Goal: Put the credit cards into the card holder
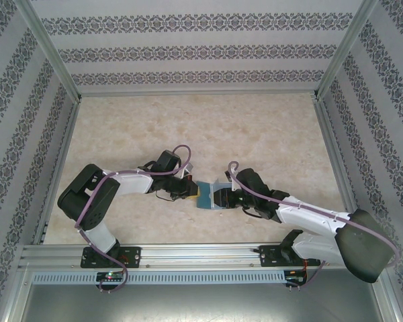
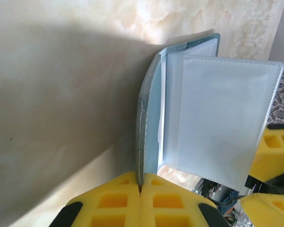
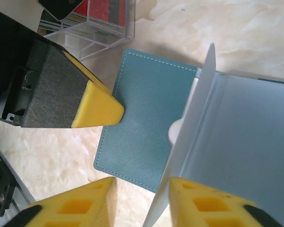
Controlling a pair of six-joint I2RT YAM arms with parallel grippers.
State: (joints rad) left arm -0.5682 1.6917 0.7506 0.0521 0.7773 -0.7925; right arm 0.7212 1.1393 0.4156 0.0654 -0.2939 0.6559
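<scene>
Overhead — card holder (image 1: 207, 196) half-hidden.

You have open table (image 1: 255, 127) across the whole far half and out to both sides. The tight spot is the middle, where the left gripper (image 1: 190, 190) and right gripper (image 1: 223, 199) meet at the wallet (image 1: 208, 196). A clear box (image 3: 97, 26) stands near the wallet's corner, close to the left gripper.

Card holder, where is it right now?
Top view: the card holder sits open at the table's front middle, its cover edge pinched by the left hand, right hand beside it.
</scene>
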